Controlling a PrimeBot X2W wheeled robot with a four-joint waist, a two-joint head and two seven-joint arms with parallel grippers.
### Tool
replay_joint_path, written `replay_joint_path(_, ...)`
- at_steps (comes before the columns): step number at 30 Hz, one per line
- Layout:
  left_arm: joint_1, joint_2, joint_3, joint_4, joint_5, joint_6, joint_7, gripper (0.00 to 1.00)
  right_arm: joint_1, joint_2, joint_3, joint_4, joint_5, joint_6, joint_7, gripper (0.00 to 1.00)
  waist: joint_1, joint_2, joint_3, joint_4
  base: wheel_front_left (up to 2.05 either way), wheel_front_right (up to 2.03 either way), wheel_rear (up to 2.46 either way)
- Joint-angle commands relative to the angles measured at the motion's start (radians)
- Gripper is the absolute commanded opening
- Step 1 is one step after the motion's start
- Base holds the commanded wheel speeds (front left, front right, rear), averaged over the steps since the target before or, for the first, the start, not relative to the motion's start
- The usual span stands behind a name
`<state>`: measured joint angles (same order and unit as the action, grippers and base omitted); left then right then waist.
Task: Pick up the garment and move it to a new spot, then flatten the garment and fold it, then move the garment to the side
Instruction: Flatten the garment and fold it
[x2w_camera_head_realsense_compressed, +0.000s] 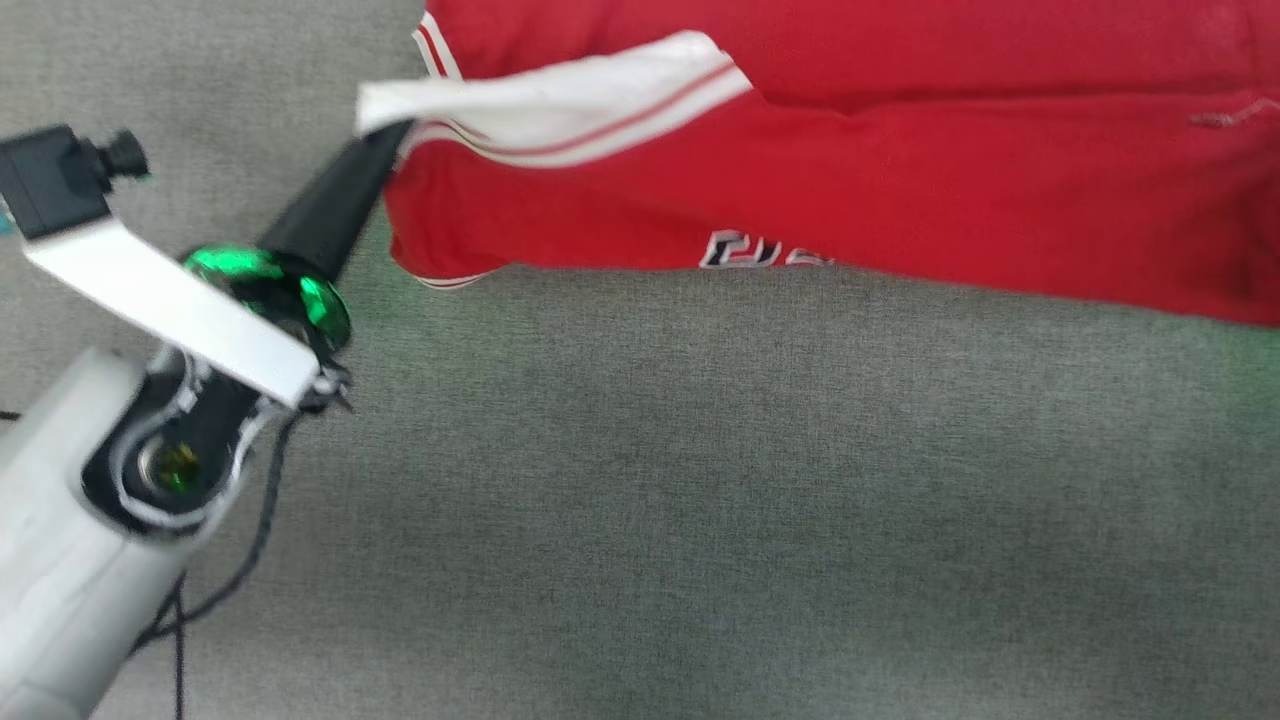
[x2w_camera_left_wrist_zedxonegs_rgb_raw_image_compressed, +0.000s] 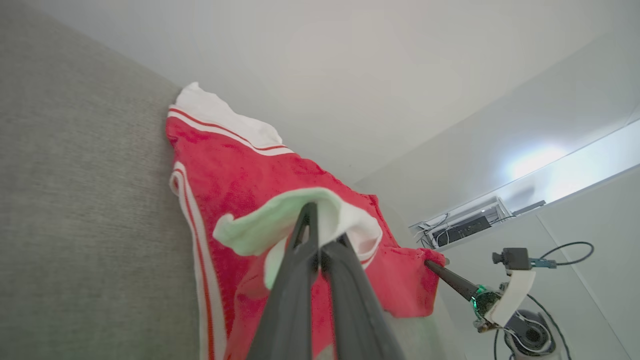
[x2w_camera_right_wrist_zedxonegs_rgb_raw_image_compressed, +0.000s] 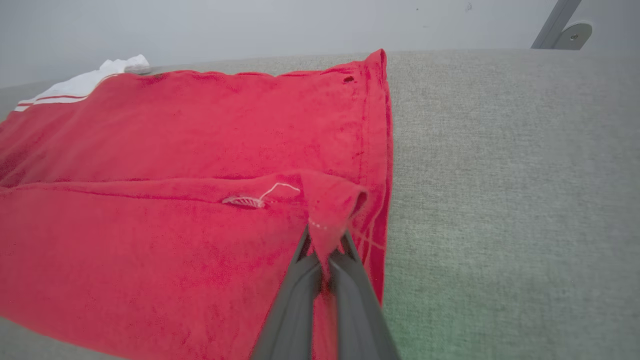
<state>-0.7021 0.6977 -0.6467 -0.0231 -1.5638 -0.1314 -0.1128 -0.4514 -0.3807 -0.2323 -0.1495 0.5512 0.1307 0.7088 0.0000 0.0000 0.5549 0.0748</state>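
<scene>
Two grips span the garment (x2w_camera_head_realsense_compressed: 900, 170) lengthwise: my left gripper (x2w_camera_head_realsense_compressed: 385, 140) clamps one end, my right gripper (x2w_camera_right_wrist_zedxonegs_rgb_raw_image_compressed: 325, 245) the other.

Head camera close overhead; 2 wrist cameras low, from opposite ends; garment (x2w_camera_head_realsense_compressed: 900, 170) in all 3.

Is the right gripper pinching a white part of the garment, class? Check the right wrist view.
No: the right gripper is shut on a red corner of the garment, beside its side hem.
</scene>
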Motion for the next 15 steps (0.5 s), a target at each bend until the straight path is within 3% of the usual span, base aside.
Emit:
replay_joint_path(1,-0.025,-0.007,0.004,0.042,-0.011,0.002,0.011,0.00,-0.031,0.002,0.009,0.026,-0.010,0.000,-0.012,0.00,0.0000,0.0000,0.017,-0.006,0.00,0.00,0.00)
replay_joint_path(8,-0.077,-0.041,-0.014,0.184,0.002,0.002,0.044,0.00,-0.086,0.006,0.033,0.111,-0.013,0.000,-0.058,0.00,0.0000,0.0000,0.051,-0.011,0.00,0.00,0.00)
replay_joint_path(15,-0.104,-0.039,-0.089,0.269,0.068,0.003,0.070,0.00,-0.126,0.005,0.074,0.194,-0.030,0.000,-0.115,0.00,0.0000,0.0000,0.068,-0.019,0.00,0.00,0.00)
